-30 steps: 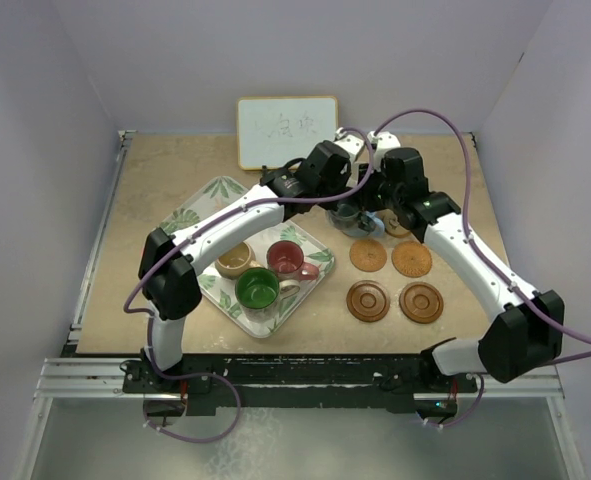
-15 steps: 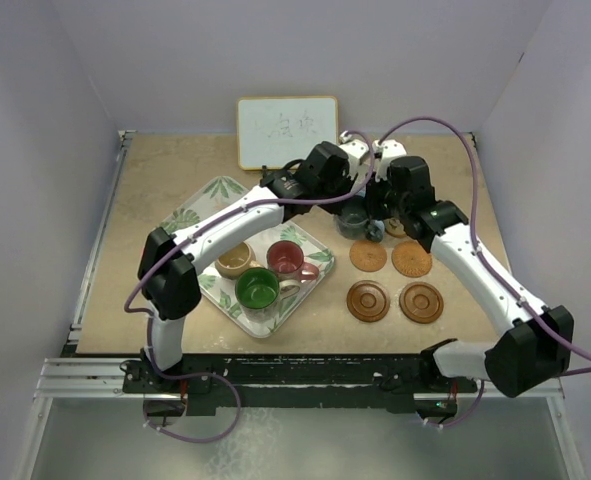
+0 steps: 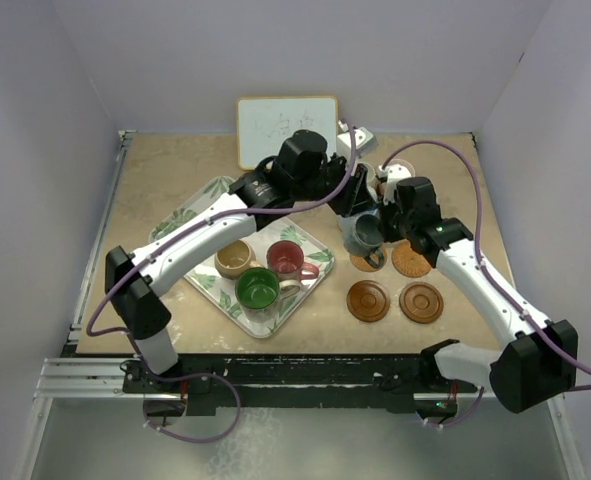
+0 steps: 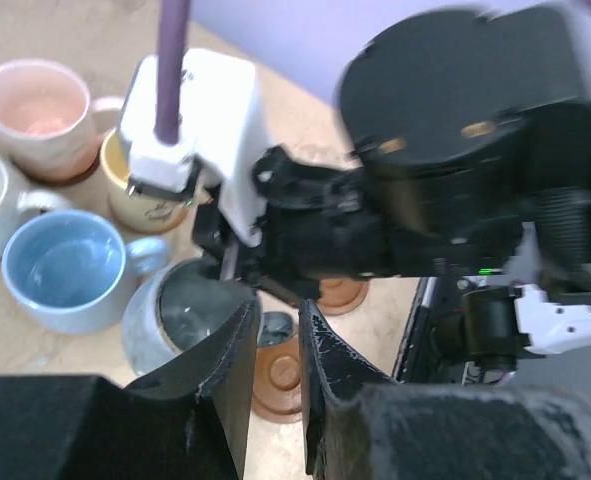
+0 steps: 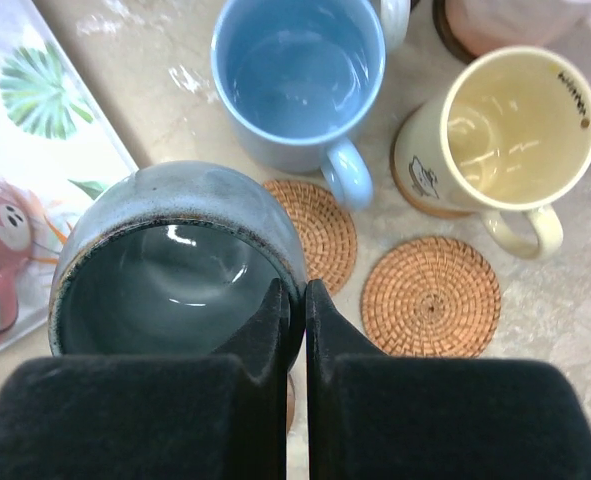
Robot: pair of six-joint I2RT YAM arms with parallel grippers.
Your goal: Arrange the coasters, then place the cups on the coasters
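- Your right gripper (image 5: 295, 298) pinched the glossy grey-blue mug (image 5: 165, 270) by its round rim; it was empty.
- Your left gripper (image 4: 275, 325) stood slightly parted, holding nothing.

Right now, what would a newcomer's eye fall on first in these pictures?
The right gripper pinches the rim of the dark grey-blue cup, just right of the leaf-patterned tray and by the coasters. The left arm stretches across the tray, and the left gripper hangs slightly parted and empty beside that cup. Behind it, the light blue cup and the yellow cup stand clustered.
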